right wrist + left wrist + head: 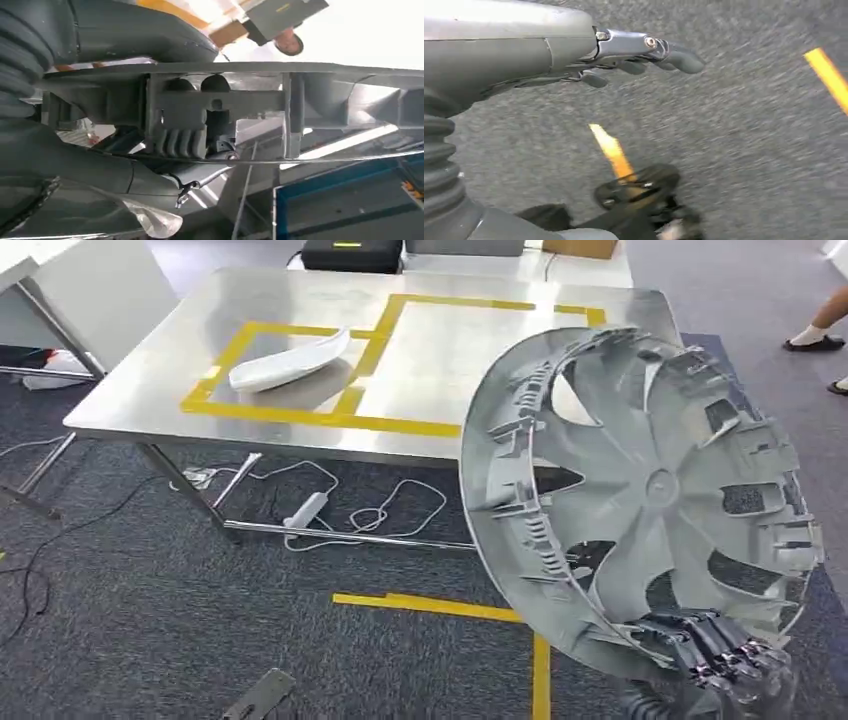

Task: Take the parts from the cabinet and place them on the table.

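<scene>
- One right hand (715, 650) of mine grasps the big grey ribbed plastic wheel cover (640, 490) at its lower rim, upright, short of the steel table (450, 350).
- It looks light, stiff and awkwardly broad; the rim is the surest hold.
- My left hand (634, 55) hangs released.
</scene>
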Motion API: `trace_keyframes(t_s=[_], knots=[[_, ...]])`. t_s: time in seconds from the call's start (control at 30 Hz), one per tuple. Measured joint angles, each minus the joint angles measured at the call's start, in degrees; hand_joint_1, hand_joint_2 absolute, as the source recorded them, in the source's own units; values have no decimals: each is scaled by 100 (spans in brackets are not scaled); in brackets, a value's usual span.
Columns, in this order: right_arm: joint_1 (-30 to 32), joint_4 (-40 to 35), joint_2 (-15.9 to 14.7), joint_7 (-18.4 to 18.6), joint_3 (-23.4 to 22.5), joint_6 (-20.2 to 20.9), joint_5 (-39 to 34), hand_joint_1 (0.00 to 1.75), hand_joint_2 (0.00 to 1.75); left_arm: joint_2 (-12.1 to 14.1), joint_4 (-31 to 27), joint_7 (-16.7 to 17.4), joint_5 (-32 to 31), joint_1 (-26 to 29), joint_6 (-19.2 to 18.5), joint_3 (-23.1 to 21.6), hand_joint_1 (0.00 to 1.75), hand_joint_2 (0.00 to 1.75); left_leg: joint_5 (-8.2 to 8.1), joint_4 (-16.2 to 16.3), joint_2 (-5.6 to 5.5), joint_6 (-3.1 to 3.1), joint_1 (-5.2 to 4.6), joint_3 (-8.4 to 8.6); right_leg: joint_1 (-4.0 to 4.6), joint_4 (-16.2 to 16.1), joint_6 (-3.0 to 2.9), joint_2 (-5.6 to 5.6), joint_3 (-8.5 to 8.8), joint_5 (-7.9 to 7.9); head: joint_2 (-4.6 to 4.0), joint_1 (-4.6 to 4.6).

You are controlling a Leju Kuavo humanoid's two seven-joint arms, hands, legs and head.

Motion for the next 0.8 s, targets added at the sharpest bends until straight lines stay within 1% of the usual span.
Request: trace_keyframes(t_s=[0.03, 0.07, 0.1, 0.13, 0.17, 0.2, 0.23, 0.27, 0.3, 0.33, 0.37, 0.4, 0.43, 0.47, 0.5, 0.53, 0.57, 0.6, 0.63, 0.67, 0.7, 0.73, 0.77, 0.8], knots=[[-14, 0, -13, 2, 4, 0, 2, 175, 175, -13, 0, -13, 13, -17, -20, -7, 0, 175, -22, 0, 2, 5, 0, 15, -4, 424, 21, 0, -275, -118, 0, 0], [-7, 2, -28, 9, 11, 0, 4, 175, 175, -28, 0, -28, 30, -28, -37, -17, 0, 175, -49, 2, 1, 4, 1, 38, -7, 710, 39, -1, -501, -124, 0, -5], [-1, 4, -33, 13, 15, 0, 11, 175, 175, -39, 0, -39, 46, -30, -50, -30, 0, 175, -78, 2, 1, -3, 4, 74, -11, 698, 51, -4, -578, 23, 0, 7], [-6, 4, -46, 18, 22, 0, 17, 175, 175, -52, 0, -44, 70, -31, -55, -46, 0, 175, -114, 2, 0, -16, 9, 123, -19, 439, 63, -8, -525, 294, 0, -4], [-15, 4, -52, 26, 26, 0, 31, 175, 175, -61, 0, -46, 81, -40, -61, -55, 0, 175, -153, 9, 0, -33, 17, 178, -33, 17, 69, -16, -374, 615, 0, 2], [-28, 4, -57, 35, 28, 0, 50, 175, 175, -72, 0, -46, 92, -48, -63, -70, 0, 175, -202, 18, -1, -58, 24, 240, -49, -523, 82, -43, -150, 943, 0, -2], [-43, 9, -59, 44, 28, 0, 66, 175, 175, -65, 0, -44, 107, -51, -63, -92, 0, 175, -247, 20, -2, -101, 19, 270, -48, -762, 97, -76, -11, 929, 0, 4], [-42, 0, -59, 48, 31, 0, 83, 175, 175, -63, 0, -33, 116, -73, -63, -98, 0, 175, -301, 67, -14, -146, -23, 259, -24, -946, 42, -56, 132, 847, 0, 18], [-44, -7, -59, 55, 31, 0, 87, 175, 175, -63, 0, -26, 116, -71, -61, -103, 0, 175, -292, 38, -8, -168, -21, 260, -18, -903, -42, -48, 104, 838, 0, -2], [-40, -11, -59, 68, 31, 0, 85, 175, 175, -63, 0, -20, 116, -71, -59, -107, 0, 175, -287, 20, -7, -184, -20, 272, -7, -894, -75, -41, 98, 824, 0, -20], [-27, -11, -59, 68, 29, 0, 85, 175, 175, -63, -2, -7, 118, -72, -59, -111, 0, 175, -295, 13, 2, -203, -18, 287, 0, -895, -104, -30, 93, 817, 0, -7], [-26, -11, -63, 68, 28, 0, 85, 175, 175, -61, -7, -2, 116, -78, -54, -116, 0, 175, -346, 31, 5, -239, -10, 300, -37, -926, -153, -29, 129, 821, 2, -17], [-28, -17, -63, 66, 33, 0, 87, 175, 175, -63, -9, 2, 116, -82, -52, -127, 0, 175, -410, 162, 3, -268, -3, 267, -40, -933, -188, -33, 152, 804, 0, -24], [-34, -24, -61, 66, 37, 0, 90, 175, 175, -63, -9, 2, 116, -88, -48, -135, 0, 175, -584, 509, 3, -291, -1, 100, -40, -933, -224, -43, 175, 781, 0, -46], [-39, -24, -63, 66, 39, 0, 92, 175, 175, -63, -9, 4, 118, -87, -48, -140, 0, 175, -784, 969, 3, -307, 5, -142, -35, -933, -248, -45, 191, 762, 0, -35], [-37, -24, -63, 63, 39, 0, 96, 175, 175, -63, -9, 4, 120, -74, -48, -142, 0, 175, -966, 1475, 3, -316, 5, -425, -28, -932, -265, -44, 207, 741, 0, -37], [-35, -24, -63, 66, 39, 0, 96, 175, 175, -63, -9, 4, 124, -61, -50, -142, 0, 175, -1036, 1822, 3, -313, 5, -644, -20, -932, -273, -38, 225, 722, 0, -42], [-30, -24, -63, 66, 41, 0, 94, 175, 175, -63, -9, 4, 124, -49, -48, -144, 0, 175, -951, 1905, 3, -297, 4, -755, -10, -932, -274, -25, 256, 697, 0, -35], [-30, -24, -63, 66, 44, 0, 94, 175, 175, -63, -9, 4, 124, -45, -48, -144, 0, 175, -739, 1734, 3, -270, -1, -721, 3, -932, -274, -10, 295, 672, 0, -42], [-31, -24, -63, 66, 42, 0, 94, 175, 175, -61, -9, 4, 124, -46, -48, -144, 0, 175, -443, 1360, 0, -224, -12, -591, 17, -933, -270, 1, 344, 645, 0, -41], [-33, -26, -63, 66, 41, 0, 96, 175, 175, -57, -9, 4, 124, -49, -48, -144, 0, 175, -97, 804, -4, -151, -36, -377, 36, -934, -268, 5, 408, 612, 0, -37], [-34, -26, -63, 66, 41, 0, 96, 175, 175, -55, -9, 4, 124, -48, -48, -146, 0, 175, 117, 355, -7, -62, -74, -213, 25, -944, -266, 6, 418, 583, 0, -39], [-37, -26, -63, 66, 44, 0, 98, 175, 175, -22, -9, 4, 124, -55, -48, -146, 0, 175, -14, 269, 3, -3, -90, -148, 68, -939, -222, 0, 426, 539, 0, -4], [-39, -26, -63, 66, 41, 0, 98, 175, 175, -31, -9, 6, 124, -68, -48, -146, 0, 175, -26, 184, 4, -25, -104, -112, 43, -939, -194, 17, 439, 539, 0, -28]])
